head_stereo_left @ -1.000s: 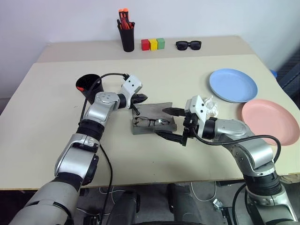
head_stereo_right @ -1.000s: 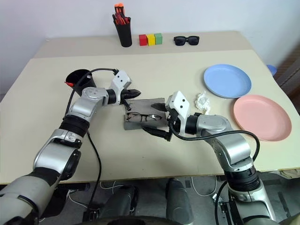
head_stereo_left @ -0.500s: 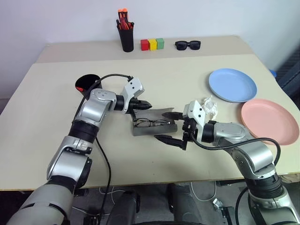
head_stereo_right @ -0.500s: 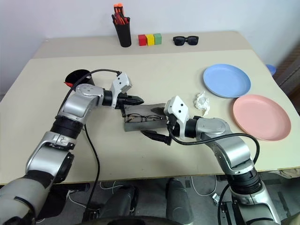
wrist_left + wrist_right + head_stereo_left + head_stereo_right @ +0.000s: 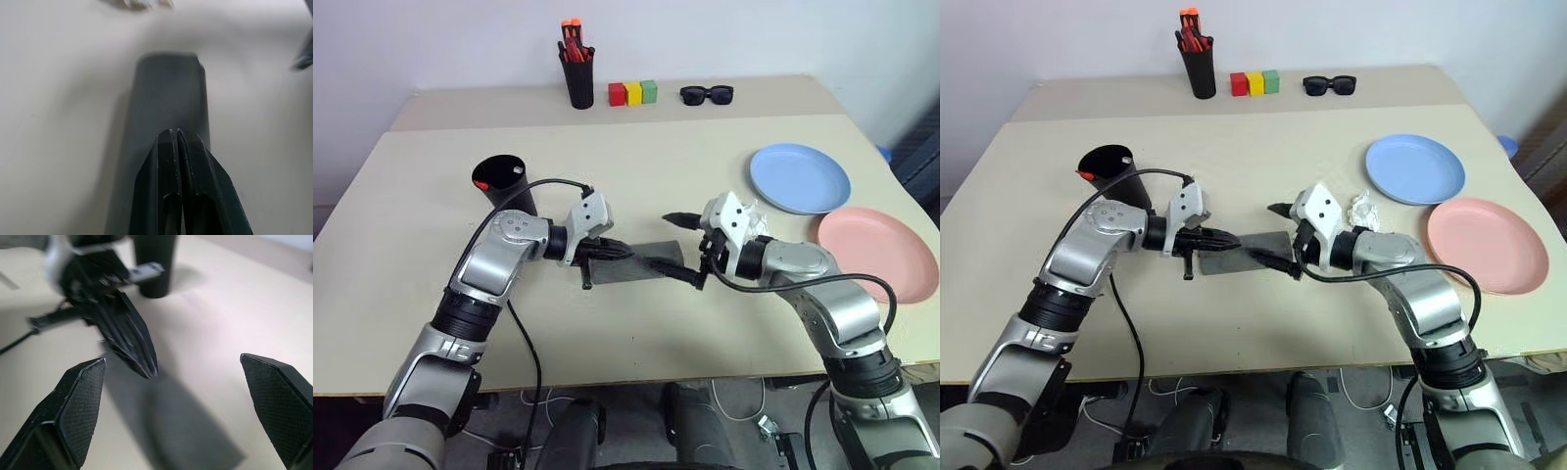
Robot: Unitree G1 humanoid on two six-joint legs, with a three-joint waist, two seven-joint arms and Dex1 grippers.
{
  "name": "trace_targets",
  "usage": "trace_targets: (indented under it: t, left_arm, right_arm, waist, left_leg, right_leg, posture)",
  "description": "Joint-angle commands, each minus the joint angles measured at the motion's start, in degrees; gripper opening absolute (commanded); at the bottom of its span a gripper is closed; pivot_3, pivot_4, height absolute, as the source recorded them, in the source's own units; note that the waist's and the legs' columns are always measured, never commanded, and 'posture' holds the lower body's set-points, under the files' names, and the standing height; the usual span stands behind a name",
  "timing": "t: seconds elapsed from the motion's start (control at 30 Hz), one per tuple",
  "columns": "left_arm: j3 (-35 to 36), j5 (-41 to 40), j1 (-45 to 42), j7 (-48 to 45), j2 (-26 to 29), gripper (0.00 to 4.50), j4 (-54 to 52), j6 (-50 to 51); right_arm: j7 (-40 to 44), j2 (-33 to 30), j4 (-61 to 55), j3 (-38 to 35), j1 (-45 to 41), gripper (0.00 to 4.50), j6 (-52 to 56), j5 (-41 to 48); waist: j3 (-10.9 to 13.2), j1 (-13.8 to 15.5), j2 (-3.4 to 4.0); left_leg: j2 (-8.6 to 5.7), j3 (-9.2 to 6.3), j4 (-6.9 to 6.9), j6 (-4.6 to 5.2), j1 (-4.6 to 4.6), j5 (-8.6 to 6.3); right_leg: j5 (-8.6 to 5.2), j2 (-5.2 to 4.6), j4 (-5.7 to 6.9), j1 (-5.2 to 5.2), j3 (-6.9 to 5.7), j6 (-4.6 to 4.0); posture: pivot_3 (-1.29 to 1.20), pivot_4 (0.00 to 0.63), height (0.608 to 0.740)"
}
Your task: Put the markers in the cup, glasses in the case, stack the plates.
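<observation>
Left gripper [image 5: 625,251]: fingers pressed together with nothing between them, tips resting over the near-left end of the case lid.
Right gripper [image 5: 689,249]: spread wide and holding nothing, one finger beyond the case's far edge, near its right end, and one reaching over the lid.
Case [image 5: 646,262]: grey felt, lying flat on the counter [image 5: 636,333] between the two grippers, flap down over the top; it looks closed or very nearly so.
Glasses: not to be seen on the counter; I judge they are inside under the flap, though the lid hides them.
Crumpled white wrapper [image 5: 756,219]: just beyond the right wrist, not part of the job.
Pink plate [image 5: 879,253]: at the right edge, alone.
Blue plate [image 5: 800,178]: beyond it, the rims close together but not overlapping; stacking not yet done.
Cup [image 5: 501,183]: upright, beyond the left arm, something red showing at its rim; I take that for a marker, but cannot tell whether both are in.
Far end: pen holder [image 5: 577,74] with orange-capped markers, three coloured blocks [image 5: 633,93], black sunglasses [image 5: 707,94], all well apart from the work.
Progress: case step seems about finished bar pressing the flap; the plates are what is plainly left.
</observation>
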Motion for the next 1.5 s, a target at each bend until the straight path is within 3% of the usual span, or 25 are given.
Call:
trace_targets:
  t: [0.03, 0.2, 0.47, 0.8, 0.9, 1.13, 1.4, 1.5]
  left_arm:
    - [5.6, -4.3, -1.7, 1.3, 0.0, 1.91, -1.9, -1.4]
    - [9.8, -9.2, -1.1, -1.3, 1.7, 4.44, -0.5, -2.1]
    - [12.8, -16.1, 1.4, -7.3, 3.9, 4.44, -0.9, -3.7]
    - [11.1, -16.5, -1.0, -7.3, 4.0, 4.44, 0.2, -3.8]
    - [11.1, -16.8, -1.0, -7.0, 4.0, 4.5, -0.5, -3.6]
    - [11.6, -16.7, -0.4, -6.2, 4.5, 4.5, -1.2, -3.6]
    - [12.6, -16.7, -0.8, -4.0, 3.7, 4.5, -0.4, -5.2]
    - [12.9, -16.9, -0.5, -3.3, 3.4, 4.5, -0.4, -5.8]
  right_arm:
    - [-4.6, -0.4, 1.9, -6.8, -1.9, 4.5, -1.8, -0.8]
    - [-8.7, -5.7, 1.5, -15.7, 1.8, 4.5, 0.7, -1.7]
    - [-14.6, -15.4, 4.2, -25.0, 12.8, 4.5, 7.3, -7.5]
    - [-16.3, -13.5, 4.7, -26.7, 20.0, 4.5, 13.9, -6.9]
    - [-16.0, -14.0, 6.1, -25.6, 21.3, 3.63, 14.3, -7.9]
    - [-18.6, -13.2, 9.9, -27.2, 17.5, 0.04, 15.7, -7.8]
    - [-23.4, -12.6, 14.3, -29.6, 5.5, 0.04, 10.2, -7.8]
    - [-20.4, -11.6, 17.0, -24.6, 1.2, 0.04, 5.3, -8.2]
  waist:
    - [0.0, 0.0, 0.0]
    - [0.0, 0.3, 0.0]
    - [0.0, 0.0, 0.01]
    - [0.0, 0.0, 0.01]
    - [0.0, 0.0, 0.02]
    - [0.0, 0.0, 0.02]
    - [0.0, 0.0, 0.01]
    - [0.0, -0.3, 0.01]
  left_leg:
    - [0.0, 0.0, 0.0, 0.0, 0.0, 0.0]
    - [-0.01, 0.0, -0.02, 0.0, -0.03, 0.0]
    - [0.0, 0.09, -0.02, 0.01, 0.03, 0.0]
    - [0.01, 0.11, 0.06, 0.02, 0.06, 0.0]
    - [0.0, 0.11, 0.06, 0.02, 0.07, 0.0]
    - [0.01, 0.12, 0.09, 0.02, 0.1, 0.0]
    - [0.0, 0.1, 0.15, 0.02, 0.09, 0.0]
    - [0.01, 0.11, 0.11, 0.02, 0.12, 0.0]
  right_leg:
    - [0.0, 0.0, 0.0, 0.0, 0.0, 0.0]
    - [0.0, -0.01, -0.02, -0.01, 0.0, -0.01]
    - [0.0, -0.01, -0.01, 0.03, 0.04, -0.01]
    - [0.0, 0.0, -0.02, 0.11, 0.05, -0.01]
    - [-0.01, 0.0, -0.02, 0.14, 0.05, 0.0]
    - [0.0, 0.0, -0.02, 0.17, 0.06, 0.0]
    - [0.0, 0.0, -0.03, 0.2, 0.05, 0.0]
    - [0.0, 0.01, -0.03, 0.2, 0.06, 0.0]
  posture:
    - [0.0, 0.15, 0.74]
    - [0.0, 0.15, 0.74]
    - [0.0, 0.15, 0.74]
    - [0.0, 0.15, 0.74]
    - [0.0, 0.15, 0.74]
    - [0.0, 0.15, 0.74]
    - [0.0, 0.15, 0.74]
    - [0.0, 0.15, 0.74]
